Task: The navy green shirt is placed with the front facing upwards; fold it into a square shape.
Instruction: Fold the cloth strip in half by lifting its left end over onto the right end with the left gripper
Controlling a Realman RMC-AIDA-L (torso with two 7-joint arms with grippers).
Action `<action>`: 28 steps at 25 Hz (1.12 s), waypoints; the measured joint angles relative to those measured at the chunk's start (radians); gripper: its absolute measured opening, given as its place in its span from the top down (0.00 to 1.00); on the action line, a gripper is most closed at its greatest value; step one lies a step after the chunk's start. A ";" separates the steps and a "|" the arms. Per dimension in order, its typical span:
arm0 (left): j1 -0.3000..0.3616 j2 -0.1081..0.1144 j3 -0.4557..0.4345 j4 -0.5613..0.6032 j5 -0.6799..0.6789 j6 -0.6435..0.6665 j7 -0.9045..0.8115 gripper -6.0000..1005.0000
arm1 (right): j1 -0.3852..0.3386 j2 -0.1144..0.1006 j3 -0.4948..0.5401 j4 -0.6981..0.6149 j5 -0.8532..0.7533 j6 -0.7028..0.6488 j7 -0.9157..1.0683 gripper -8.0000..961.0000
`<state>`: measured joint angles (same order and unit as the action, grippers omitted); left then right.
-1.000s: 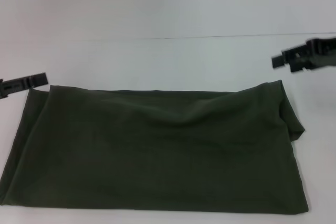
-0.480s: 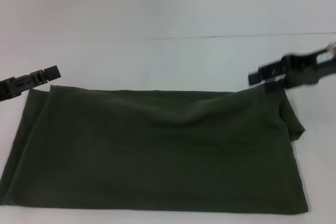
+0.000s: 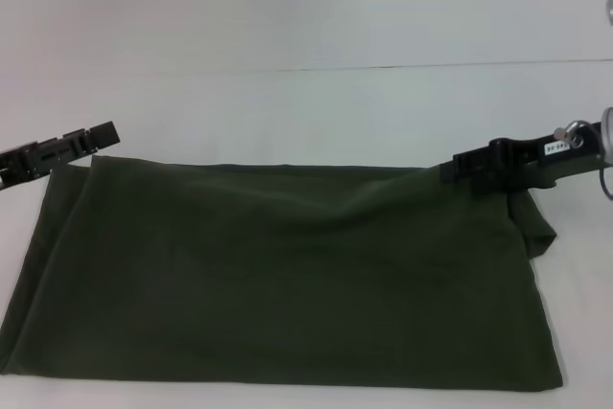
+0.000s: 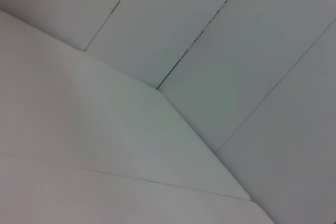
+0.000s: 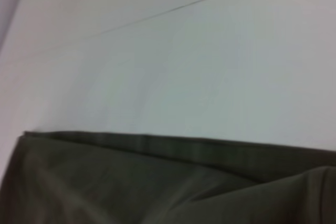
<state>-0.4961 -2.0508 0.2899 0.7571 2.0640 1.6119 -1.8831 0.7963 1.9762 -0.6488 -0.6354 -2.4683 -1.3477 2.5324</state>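
- Right gripper [image 3: 448, 170]: you see it lower and further inward than a second ago, now at the far right corner of the navy green shirt [image 3: 287, 275]; it is open.
- Left gripper [image 3: 107, 131]: it has crept inward, just beside the far left corner; its opening cannot be told.
- Shirt: folded band lying flat on the white tabletop [image 3: 306, 112], long axis left to right.

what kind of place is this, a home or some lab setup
Probably a lab or test bench, not a home: a bare white table, plain white panelled walls, and only a folded navy green shirt between the left gripper and right gripper.
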 joint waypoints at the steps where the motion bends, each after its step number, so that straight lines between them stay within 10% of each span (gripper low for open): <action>1: 0.000 -0.001 0.000 0.000 0.000 -0.002 0.000 0.17 | 0.000 0.001 -0.012 0.010 0.000 0.021 0.002 0.28; 28: 0.002 -0.005 0.000 -0.010 0.002 -0.018 0.006 0.17 | -0.056 -0.004 -0.027 0.028 0.137 0.094 -0.034 0.28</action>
<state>-0.4940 -2.0553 0.2901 0.7470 2.0657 1.5940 -1.8771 0.7406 1.9721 -0.6758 -0.6070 -2.3310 -1.2537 2.4980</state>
